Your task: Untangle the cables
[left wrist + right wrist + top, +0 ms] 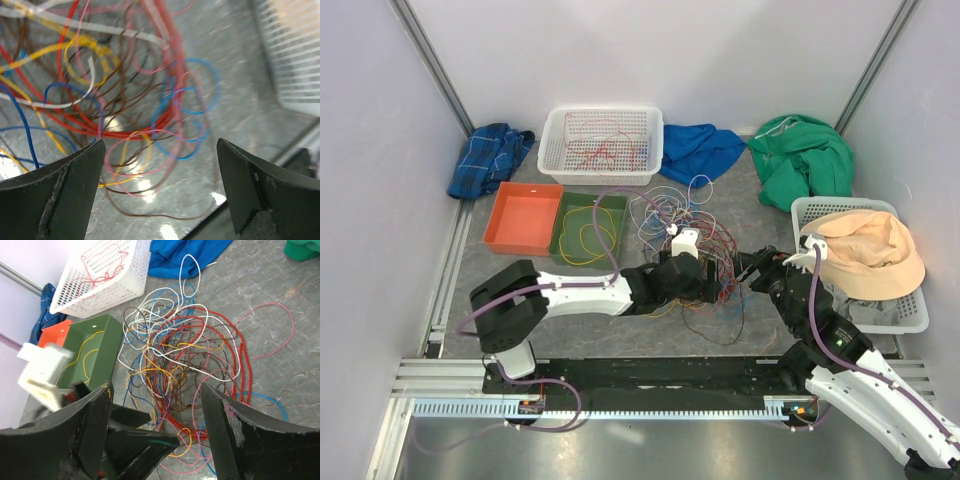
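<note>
The cables (692,232) lie in a tangled heap of red, yellow, blue, white, pink and brown wires on the table's middle. My left gripper (708,280) is open and low at the heap's near edge. In the left wrist view (160,192) its jaws stand wide apart over pink, yellow and brown loops (131,160), holding nothing. My right gripper (752,268) is open just right of the heap. In the right wrist view (156,432) its jaws stand wide apart, with the tangle (190,355) beyond them and the left gripper's fingers (142,442) between them.
A white basket (558,160) holds red wires, and a green tray (563,215) holds yellow wires beside an orange tray (523,218). At the back lie a plaid cloth (490,155), a blue cloth (700,150) and a green cloth (805,160). At the right stands a basket (912,322) with a peach cloth.
</note>
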`<act>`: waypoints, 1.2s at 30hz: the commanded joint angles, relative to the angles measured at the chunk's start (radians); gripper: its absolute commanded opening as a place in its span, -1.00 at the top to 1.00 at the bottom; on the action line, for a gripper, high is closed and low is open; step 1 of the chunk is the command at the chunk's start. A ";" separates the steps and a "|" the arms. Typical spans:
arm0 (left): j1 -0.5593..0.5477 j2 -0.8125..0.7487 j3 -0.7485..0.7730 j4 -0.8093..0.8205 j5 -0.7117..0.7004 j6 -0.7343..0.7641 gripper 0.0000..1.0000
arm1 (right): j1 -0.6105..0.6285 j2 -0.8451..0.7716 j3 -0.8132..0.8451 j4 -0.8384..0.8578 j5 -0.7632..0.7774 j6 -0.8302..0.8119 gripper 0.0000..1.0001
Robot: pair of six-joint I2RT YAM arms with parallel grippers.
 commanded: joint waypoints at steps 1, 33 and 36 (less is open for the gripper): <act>0.011 0.093 0.066 -0.060 -0.020 -0.102 -0.93 | -0.001 0.002 -0.011 -0.011 0.009 0.007 -0.55; 0.038 -0.421 0.160 -0.246 0.132 0.326 0.96 | 0.001 -0.058 0.072 0.124 -0.159 -0.109 -0.56; 0.038 -0.435 0.154 -0.246 0.131 0.332 0.96 | -0.001 -0.046 0.093 0.194 -0.264 -0.124 -0.54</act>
